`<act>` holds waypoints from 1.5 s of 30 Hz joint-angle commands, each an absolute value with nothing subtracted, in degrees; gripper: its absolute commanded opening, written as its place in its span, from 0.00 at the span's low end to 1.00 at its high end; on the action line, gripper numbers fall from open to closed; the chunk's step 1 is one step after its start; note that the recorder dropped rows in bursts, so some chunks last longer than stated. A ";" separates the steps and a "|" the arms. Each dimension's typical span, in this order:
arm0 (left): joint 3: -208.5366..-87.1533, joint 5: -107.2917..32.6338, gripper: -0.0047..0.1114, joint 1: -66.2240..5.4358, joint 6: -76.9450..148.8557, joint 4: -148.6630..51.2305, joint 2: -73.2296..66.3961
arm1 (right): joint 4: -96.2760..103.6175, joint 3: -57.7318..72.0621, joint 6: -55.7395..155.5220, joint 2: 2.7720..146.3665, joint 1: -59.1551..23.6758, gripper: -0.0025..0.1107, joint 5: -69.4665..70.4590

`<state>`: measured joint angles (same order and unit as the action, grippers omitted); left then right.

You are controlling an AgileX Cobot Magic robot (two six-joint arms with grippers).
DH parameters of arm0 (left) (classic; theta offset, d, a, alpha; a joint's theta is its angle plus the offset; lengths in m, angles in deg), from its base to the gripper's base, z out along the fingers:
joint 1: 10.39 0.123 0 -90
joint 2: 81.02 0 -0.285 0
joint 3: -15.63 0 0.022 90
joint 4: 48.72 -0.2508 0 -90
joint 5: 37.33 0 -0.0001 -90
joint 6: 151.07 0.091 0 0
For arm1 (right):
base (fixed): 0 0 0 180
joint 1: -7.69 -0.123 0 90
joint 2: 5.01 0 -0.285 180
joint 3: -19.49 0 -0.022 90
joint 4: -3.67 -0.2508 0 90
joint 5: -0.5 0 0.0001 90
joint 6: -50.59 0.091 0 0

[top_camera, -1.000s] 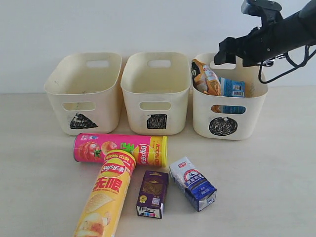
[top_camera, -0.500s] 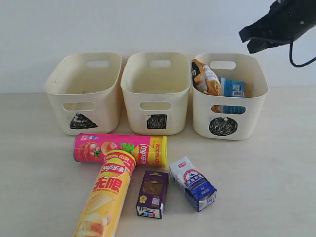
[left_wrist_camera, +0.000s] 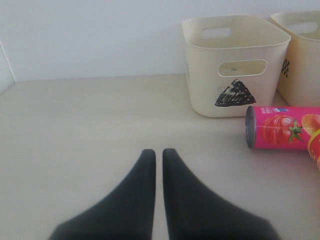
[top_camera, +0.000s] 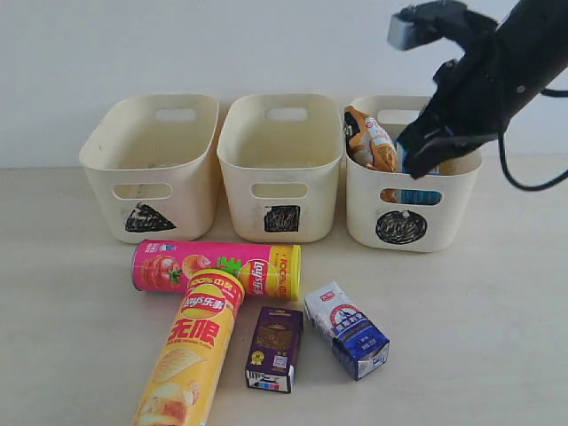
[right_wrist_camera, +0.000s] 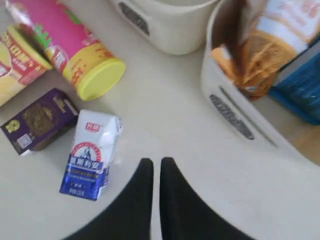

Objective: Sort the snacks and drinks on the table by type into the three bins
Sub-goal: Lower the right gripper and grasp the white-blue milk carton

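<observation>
The orange noodle packet [top_camera: 371, 139] and the blue one [top_camera: 417, 158] stand in the circle bin [top_camera: 404, 222]. On the table [top_camera: 479, 319] lie the pink chip tube [top_camera: 217, 268], the yellow chip tube [top_camera: 191, 351], the dark purple carton [top_camera: 274, 348] and the whitish carton [top_camera: 346, 330]. My right gripper [top_camera: 424, 147] hangs in front of the circle bin's right part, shut and empty; in the right wrist view its tips [right_wrist_camera: 156, 162] point down at the table beside the whitish carton [right_wrist_camera: 90, 152]. My left gripper [left_wrist_camera: 155, 153] is shut and empty, well above bare table, left of the triangle bin [left_wrist_camera: 235, 65].
The triangle bin [top_camera: 151, 164] and the square bin [top_camera: 281, 164] stand in a row with the circle bin along the back wall. The pink chip tube [left_wrist_camera: 282, 127] lies just in front of the triangle bin.
The right arm has swung across from the upper right to in front of the circle bin, its gripper now pointing downward. Nothing on the table has moved.
</observation>
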<state>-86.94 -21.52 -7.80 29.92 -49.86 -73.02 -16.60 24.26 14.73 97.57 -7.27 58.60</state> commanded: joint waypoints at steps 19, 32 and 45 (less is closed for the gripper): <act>-87.15 -21.86 0.07 -8.20 29.43 -49.64 -73.23 | -9.35 10.89 17.33 100.30 -26.73 0.10 49.07; -87.15 -21.86 0.07 -8.20 29.43 -49.64 -73.23 | 1.70 10.89 29.43 108.71 -26.68 0.79 42.12; -87.15 -21.86 0.07 -8.20 29.43 -49.64 -73.23 | 2.76 10.89 31.23 114.58 -26.68 0.75 35.20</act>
<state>-86.94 -21.52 -7.80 29.92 -49.86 -73.02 2.18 11.05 31.10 113.67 -26.68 35.99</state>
